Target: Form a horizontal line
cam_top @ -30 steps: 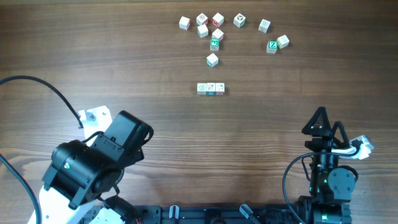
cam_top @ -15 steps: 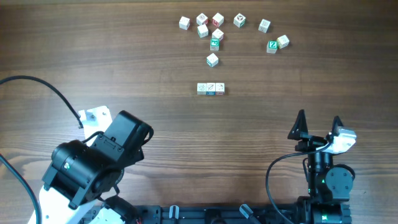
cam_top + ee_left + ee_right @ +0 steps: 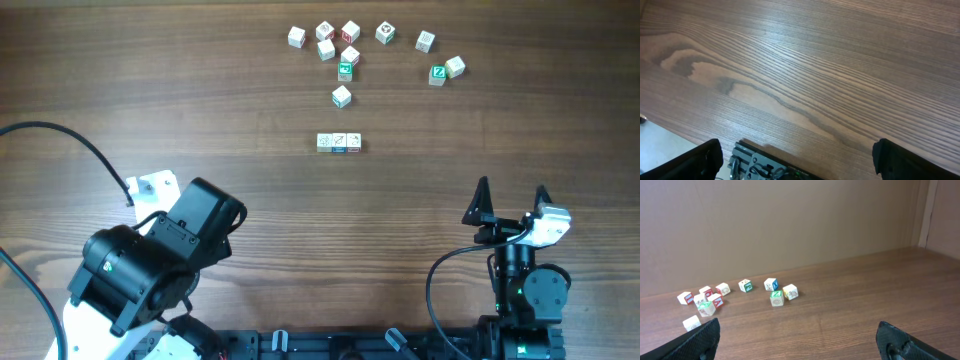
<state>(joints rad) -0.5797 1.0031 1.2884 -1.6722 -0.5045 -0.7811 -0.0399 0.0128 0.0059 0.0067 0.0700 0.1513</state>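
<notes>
The horizontal line (image 3: 339, 143) is a short straight row of three small whitish cubes touching side by side at the table's middle, seen only in the overhead view. My left gripper (image 3: 799, 156) is open and empty over bare wood at the near left; in the overhead view its fingers are hidden under the arm. My right gripper (image 3: 511, 201) is open and empty at the near right, well apart from the row. In the right wrist view (image 3: 799, 339) its fingertips frame bare table.
Several loose cubes (image 3: 345, 48) lie scattered at the far side, with a single cube (image 3: 341, 96) just behind the row and a green-printed cube (image 3: 437, 73) at the far right. The same cluster (image 3: 710, 300) shows in the right wrist view. A black cable (image 3: 70, 140) runs at the left.
My right gripper has stayed wide open and its wrist has turned slightly left. The left arm and all cubes have not moved.
</notes>
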